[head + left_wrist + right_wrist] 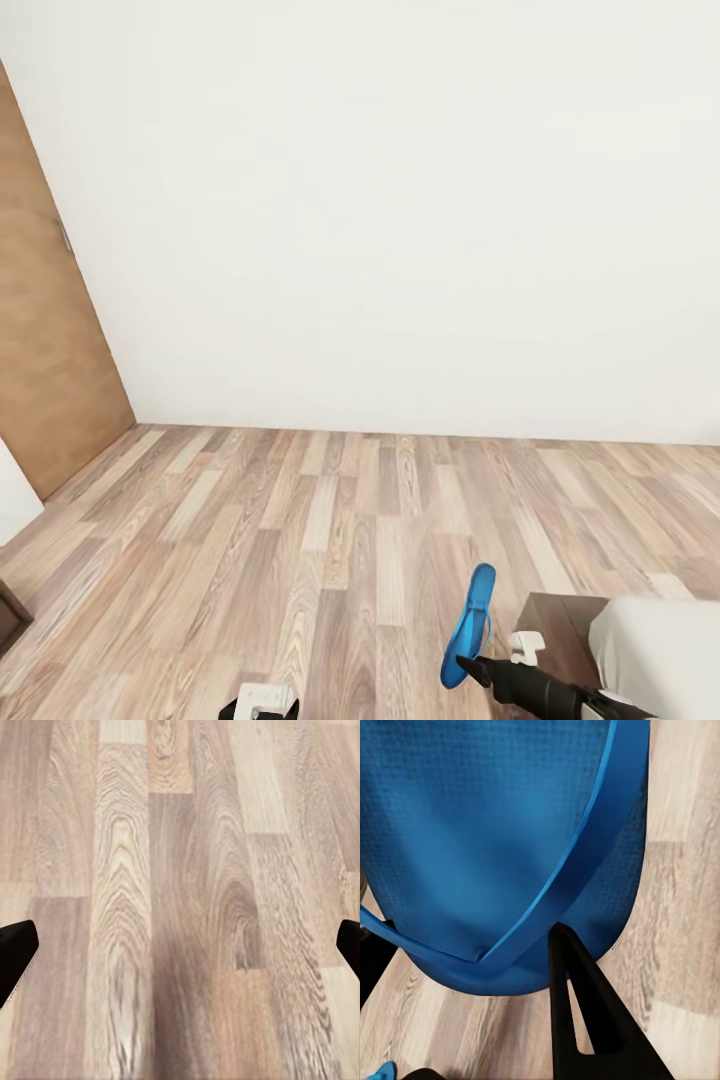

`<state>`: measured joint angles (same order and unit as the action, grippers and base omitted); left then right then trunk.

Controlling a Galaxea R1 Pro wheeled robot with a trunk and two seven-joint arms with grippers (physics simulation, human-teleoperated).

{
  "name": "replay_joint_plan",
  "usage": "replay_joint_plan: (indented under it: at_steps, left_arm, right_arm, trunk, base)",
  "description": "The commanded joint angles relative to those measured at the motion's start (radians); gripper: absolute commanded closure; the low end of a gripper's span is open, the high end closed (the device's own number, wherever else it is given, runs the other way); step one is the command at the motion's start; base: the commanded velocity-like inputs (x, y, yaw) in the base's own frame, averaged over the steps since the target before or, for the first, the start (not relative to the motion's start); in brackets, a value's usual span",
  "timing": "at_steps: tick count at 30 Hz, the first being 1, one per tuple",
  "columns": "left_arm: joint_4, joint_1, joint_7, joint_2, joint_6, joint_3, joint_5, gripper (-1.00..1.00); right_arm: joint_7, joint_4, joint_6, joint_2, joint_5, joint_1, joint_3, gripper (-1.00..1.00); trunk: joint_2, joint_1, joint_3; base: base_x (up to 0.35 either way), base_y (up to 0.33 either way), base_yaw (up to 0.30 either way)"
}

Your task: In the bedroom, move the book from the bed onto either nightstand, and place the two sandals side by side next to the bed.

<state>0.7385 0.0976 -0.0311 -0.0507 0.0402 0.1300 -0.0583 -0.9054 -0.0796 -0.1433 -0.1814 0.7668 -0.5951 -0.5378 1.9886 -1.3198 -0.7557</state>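
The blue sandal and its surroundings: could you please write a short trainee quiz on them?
1. True or false: the right gripper holds the blue sandal clear of the floor.
2. What lies beneath the left gripper's fingers? A) bed B) wood-plank floor C) rug
3. Fill in: the tan door stands at the head view's ____ edge.

Key: 1 true, as the head view suggests; 2 B; 3 left.

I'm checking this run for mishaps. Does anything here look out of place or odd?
One blue sandal is off the floor, held on edge by the right gripper, clamped at one end. That fits carrying it. Nothing looks spilled or damaged.
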Motion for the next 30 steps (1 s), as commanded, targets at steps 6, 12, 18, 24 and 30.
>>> replay_joint_plan:
  at_steps: [6, 12, 18, 24, 30]
  left_arm:
    - [-0.001, 0.001, -0.003, 0.000, 0.003, 0.000, -0.006, -1.00]
    - [-0.001, 0.001, -0.003, 0.000, 0.003, 0.000, -0.006, -1.00]
    - [-0.001, 0.001, -0.003, 0.000, 0.003, 0.000, -0.006, -1.00]
    - [-0.001, 0.001, -0.003, 0.000, 0.003, 0.000, -0.006, -1.00]
    - [-0.001, 0.001, -0.003, 0.000, 0.003, 0.000, -0.006, -1.00]
  right_arm:
    - [-0.004, -0.003, -0.007, 0.001, 0.006, -0.001, -0.007, 1.00]
    - [-0.004, -0.003, -0.007, 0.002, 0.006, -0.001, -0.007, 1.00]
    - [-0.004, -0.003, -0.007, 0.002, 0.006, -0.001, -0.007, 1.00]
    - [-0.004, -0.003, -0.007, 0.002, 0.006, -0.001, -0.007, 1.00]
    - [-0.004, -0.003, -0.007, 0.002, 0.006, 0.000, -0.007, 1.00]
  trunk:
    - [0.000, 0.000, -0.001]
    - [0.000, 0.000, -0.001]
    - [0.000, 0.000, -0.001]
    - [0.000, 0.000, -0.001]
    - [0.000, 0.000, -0.001]
  base:
    - [0.261, 0.000, 0.022]
    - [0.261, 0.000, 0.169]
    - [0.261, 0.000, 0.058]
    - [0.261, 0.000, 0.001]
    - [0.261, 0.000, 0.000]
